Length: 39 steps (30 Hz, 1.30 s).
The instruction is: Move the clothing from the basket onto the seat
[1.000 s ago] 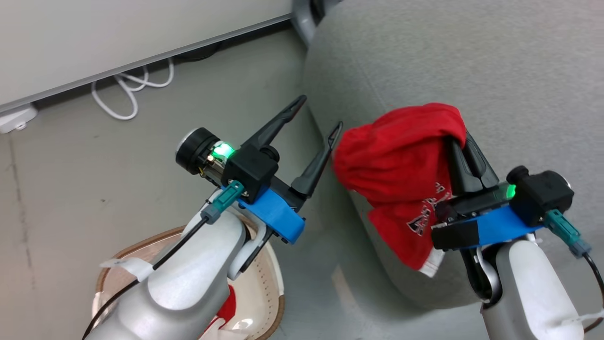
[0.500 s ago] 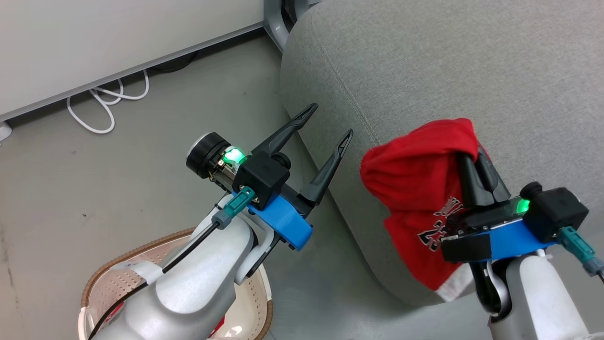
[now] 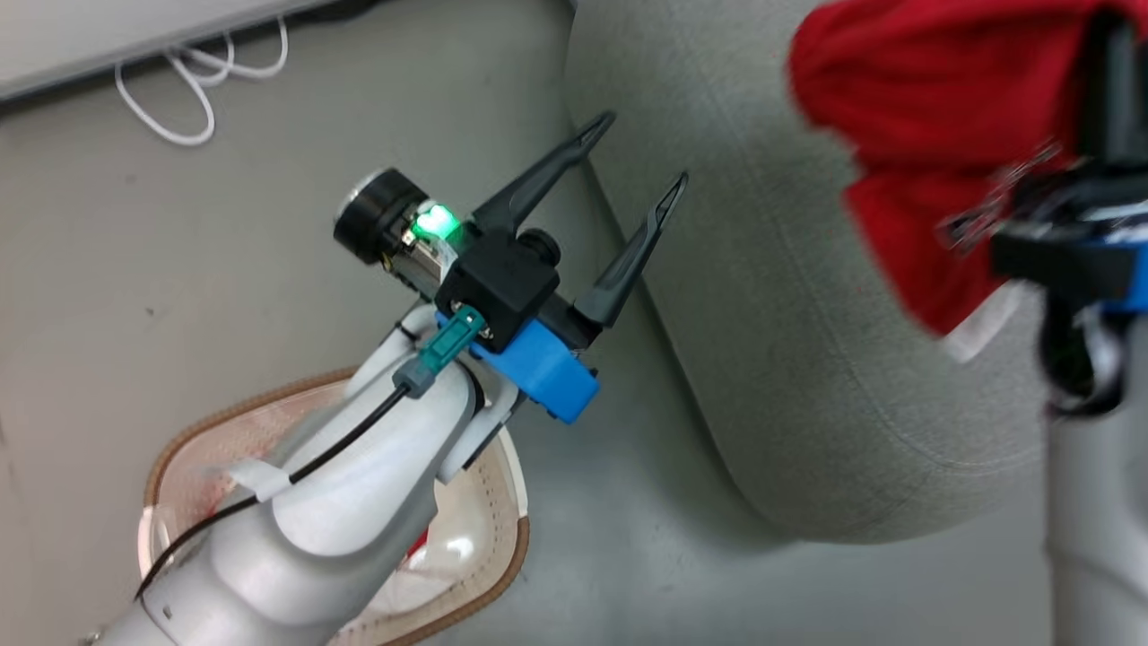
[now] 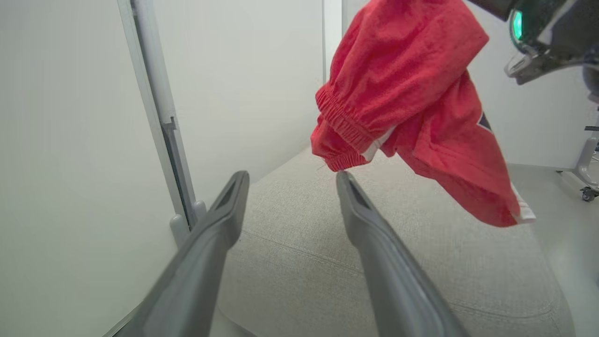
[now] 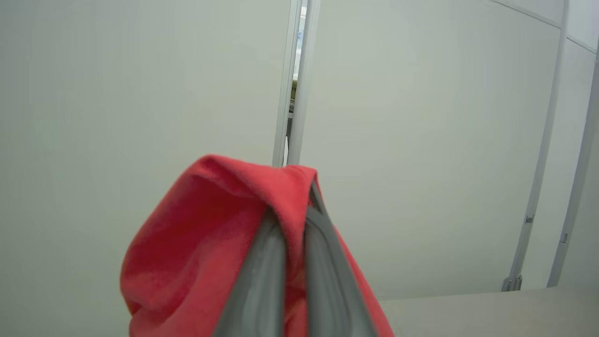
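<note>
A red piece of clothing [image 3: 915,135] with white trim hangs from my right gripper [image 5: 299,206], which is shut on it, high above the grey seat [image 3: 789,341]. The left wrist view shows that clothing [image 4: 412,107] dangling over the seat [image 4: 374,262], clear of the cushion. My left gripper [image 3: 641,152] stands open and empty by the seat's left edge, over the floor. The cream basket [image 3: 502,556] with a brown rim lies at the lower left, mostly hidden under my left forearm, and a bit of red cloth [image 3: 417,543] shows inside it.
A white cable [image 3: 179,99] lies looped on the grey floor along a pale wall at the top left. Pale wall panels [image 5: 412,140] stand behind the seat. A wheeled chair base [image 4: 587,173] stands on the floor to the right in the left wrist view.
My right gripper has risen with the red clothing, which already hung from it and now hangs higher over the seat. The head camera has shifted. My left gripper stays open.
</note>
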Motion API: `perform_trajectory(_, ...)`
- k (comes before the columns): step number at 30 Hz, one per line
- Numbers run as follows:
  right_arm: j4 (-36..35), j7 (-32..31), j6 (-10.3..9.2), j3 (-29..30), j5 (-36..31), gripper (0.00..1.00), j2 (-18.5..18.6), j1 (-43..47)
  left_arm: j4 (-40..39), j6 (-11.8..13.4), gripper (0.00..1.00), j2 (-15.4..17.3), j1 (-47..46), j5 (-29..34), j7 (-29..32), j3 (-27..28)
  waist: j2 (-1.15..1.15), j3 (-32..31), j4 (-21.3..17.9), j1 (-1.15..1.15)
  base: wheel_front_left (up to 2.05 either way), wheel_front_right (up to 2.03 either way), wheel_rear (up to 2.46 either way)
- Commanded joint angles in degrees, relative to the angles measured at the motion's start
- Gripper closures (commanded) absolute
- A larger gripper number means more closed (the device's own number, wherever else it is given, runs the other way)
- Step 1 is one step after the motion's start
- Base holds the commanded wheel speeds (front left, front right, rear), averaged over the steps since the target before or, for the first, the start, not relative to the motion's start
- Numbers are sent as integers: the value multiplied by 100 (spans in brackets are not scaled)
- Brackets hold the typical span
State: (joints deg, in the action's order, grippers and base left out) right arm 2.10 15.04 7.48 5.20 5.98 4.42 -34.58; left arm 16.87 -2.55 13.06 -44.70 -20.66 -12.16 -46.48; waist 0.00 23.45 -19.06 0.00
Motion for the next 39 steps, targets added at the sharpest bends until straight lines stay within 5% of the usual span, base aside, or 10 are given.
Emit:
perform_trajectory(1, -67, 22, 3, 170, -34, 100, 116, -301, -79, 10, 0, 55, -170, 60, 26, 20, 0, 442, 210, 0, 0, 0, 0)
perform_trajectory(12, -145, 21, 3, 1229, -90, 100, 1152, -1885, -525, 50, 0, 177, -770, 361, 160, 1, 0, 1777, 577, 0, 0, 0, 0)
perform_trajectory(20, 662, 22, 2, 1794, 7, 100, 1738, -2264, -671, 65, 0, 229, -902, 440, 180, -74, 0, 2283, 665, 0, 0, 0, 0)
perform_trajectory(32, 2520, 21, 2, 2349, -125, 100, 1779, -1910, -629, 87, 0, 231, -1016, 415, 101, -98, 0, 2493, 795, 0, 0, 0, 0)
perform_trajectory(39, 2998, 22, 2, 2468, -67, 100, 1684, -1755, -579, 105, 0, 234, -1028, 378, 77, -117, 0, 2438, 806, 0, 0, 0, 0)
